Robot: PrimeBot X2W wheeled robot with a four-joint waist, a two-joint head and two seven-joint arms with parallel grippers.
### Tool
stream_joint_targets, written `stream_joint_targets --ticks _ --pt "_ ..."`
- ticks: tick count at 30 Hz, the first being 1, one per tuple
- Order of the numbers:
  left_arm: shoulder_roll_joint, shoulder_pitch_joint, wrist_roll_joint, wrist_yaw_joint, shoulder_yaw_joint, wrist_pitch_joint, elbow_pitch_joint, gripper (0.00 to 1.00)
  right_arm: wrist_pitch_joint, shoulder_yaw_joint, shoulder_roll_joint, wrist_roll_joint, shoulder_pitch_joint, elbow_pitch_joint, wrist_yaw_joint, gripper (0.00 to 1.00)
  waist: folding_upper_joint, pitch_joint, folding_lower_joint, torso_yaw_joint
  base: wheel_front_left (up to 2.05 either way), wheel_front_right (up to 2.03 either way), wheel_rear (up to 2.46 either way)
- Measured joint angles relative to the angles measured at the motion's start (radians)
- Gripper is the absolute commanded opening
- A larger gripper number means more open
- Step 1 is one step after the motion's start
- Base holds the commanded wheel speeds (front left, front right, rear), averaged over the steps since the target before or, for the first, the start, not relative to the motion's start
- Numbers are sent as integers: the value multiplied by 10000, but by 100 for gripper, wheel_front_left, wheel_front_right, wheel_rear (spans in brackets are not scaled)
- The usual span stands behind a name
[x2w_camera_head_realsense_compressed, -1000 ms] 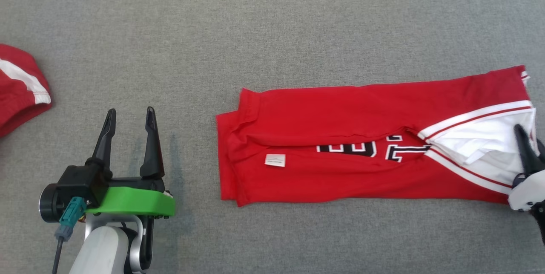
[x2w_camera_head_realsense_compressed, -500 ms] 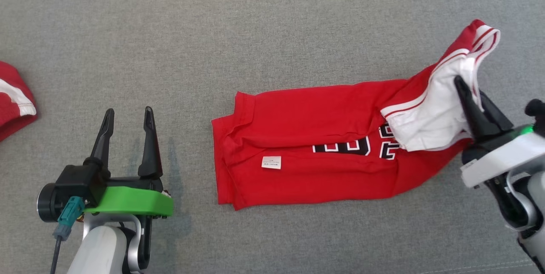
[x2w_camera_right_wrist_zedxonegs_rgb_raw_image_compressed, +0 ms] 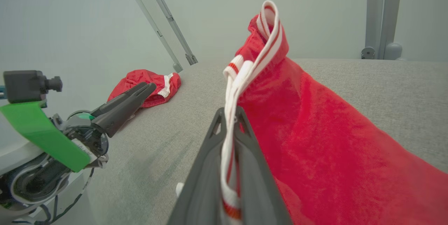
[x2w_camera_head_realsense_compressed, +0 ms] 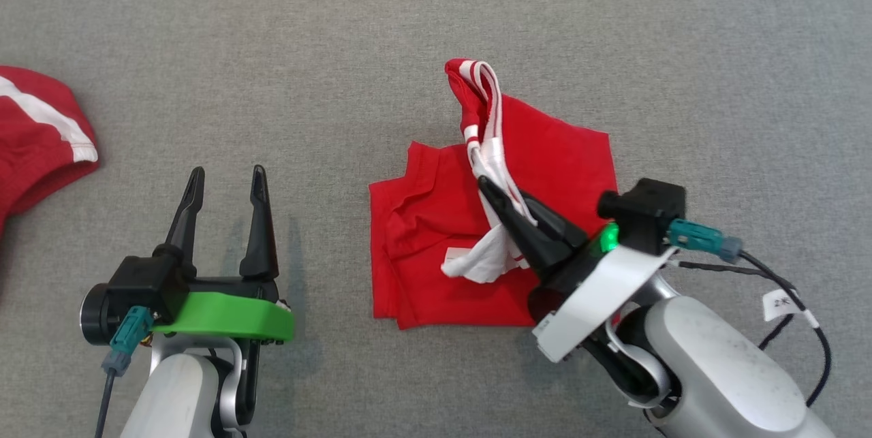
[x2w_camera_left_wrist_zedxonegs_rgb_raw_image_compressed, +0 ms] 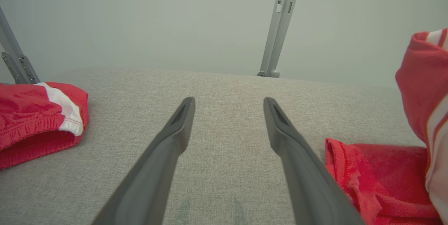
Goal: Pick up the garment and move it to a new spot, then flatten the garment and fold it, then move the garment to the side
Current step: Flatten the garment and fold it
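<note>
The garment point(x2w_camera_head_realsense_compressed: 422, 233) is a red jersey with white-and-red striped trim, lying on the grey cloth surface point(x2w_camera_head_realsense_compressed: 340, 50). Its right part is doubled over toward the left. My right gripper point(x2w_camera_head_realsense_compressed: 494, 193) is shut on the striped edge point(x2w_camera_head_realsense_compressed: 485, 101), holding it up above the lower layer. In the right wrist view the trim point(x2w_camera_right_wrist_zedxonegs_rgb_raw_image_compressed: 257, 46) runs between the shut fingers point(x2w_camera_right_wrist_zedxonegs_rgb_raw_image_compressed: 210, 155), and red cloth point(x2w_camera_right_wrist_zedxonegs_rgb_raw_image_compressed: 315, 141) drapes down to the right. My left gripper point(x2w_camera_head_realsense_compressed: 225, 176) stands open and empty to the garment's left. In the left wrist view its fingertips point(x2w_camera_left_wrist_zedxonegs_rgb_raw_image_compressed: 187, 107) are apart over bare surface.
A second red garment with a white band point(x2w_camera_head_realsense_compressed: 41, 131) lies at the left edge and appears again point(x2w_camera_left_wrist_zedxonegs_rgb_raw_image_compressed: 35, 120) in the left wrist view. Grey frame posts point(x2w_camera_left_wrist_zedxonegs_rgb_raw_image_compressed: 278, 25) stand behind the surface. Bare grey cloth lies between the two garments.
My right gripper has carried the garment's striped right end up and leftward over the rest, doubling the garment over. The head view has shifted a little. My left gripper stays open in place.
</note>
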State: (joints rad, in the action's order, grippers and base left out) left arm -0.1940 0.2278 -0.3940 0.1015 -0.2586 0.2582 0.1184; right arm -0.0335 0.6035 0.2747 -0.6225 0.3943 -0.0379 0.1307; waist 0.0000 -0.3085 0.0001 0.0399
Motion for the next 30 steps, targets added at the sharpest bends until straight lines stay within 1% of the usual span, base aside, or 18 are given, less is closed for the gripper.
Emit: stream_joint_targets --ticks 2,6,8,12,13,14,17,19,22,25,28,30 --pt "17 4 2 -13 10 0 10 100 -23 247 -257 113 263 441 0 0 0 -46 0 119 0 0 0" --pt "132 43 19 -75 19 0 73 100 -138 754 -832 -36 527 1429 -2 0 0 -128 0 335 0 0 0" --pt "169 66 77 -96 23 0 105 100 -226 993 -1005 12 634 1998 -2 0 0 -155 0 424 0 0 0" --pt "270 91 111 -142 13 0 173 100 -506 1337 -1306 -282 763 2884 -2 0 0 -173 0 545 0 0 0" --pt "288 91 127 -151 15 0 192 100 -598 1383 -1358 -414 817 3033 -2 36 0 -170 0 555 0 0 0" --pt "299 91 136 -188 19 0 213 100 -738 1436 -1390 -523 866 3145 -2 100 0 -161 0 553 0 0 0" --pt "324 90 167 -226 44 0 284 100 -1360 1457 -1415 -669 1010 3231 -2 100 0 -136 0 505 0 0 0" --pt "330 89 186 -253 56 0 311 100 -1697 1423 -1331 -715 1138 3009 -2 100 0 -115 0 452 0 0 0" --pt "330 82 238 -282 94 0 336 100 -2033 1018 -949 -694 1217 2341 -2 100 0 -66 0 349 0 0 0" --pt "311 55 272 -282 155 0 328 100 -2205 6 -479 -462 1087 1557 0 100 0 1 0 216 0 0 0" --pt "257 -32 314 -280 215 0 311 100 -2249 -1524 -81 125 534 997 0 100 0 88 0 61 0 0 0" --pt "232 -70 343 -276 232 0 286 100 -2284 -2491 25 531 103 685 -2 100 0 150 0 -37 0 0 0"
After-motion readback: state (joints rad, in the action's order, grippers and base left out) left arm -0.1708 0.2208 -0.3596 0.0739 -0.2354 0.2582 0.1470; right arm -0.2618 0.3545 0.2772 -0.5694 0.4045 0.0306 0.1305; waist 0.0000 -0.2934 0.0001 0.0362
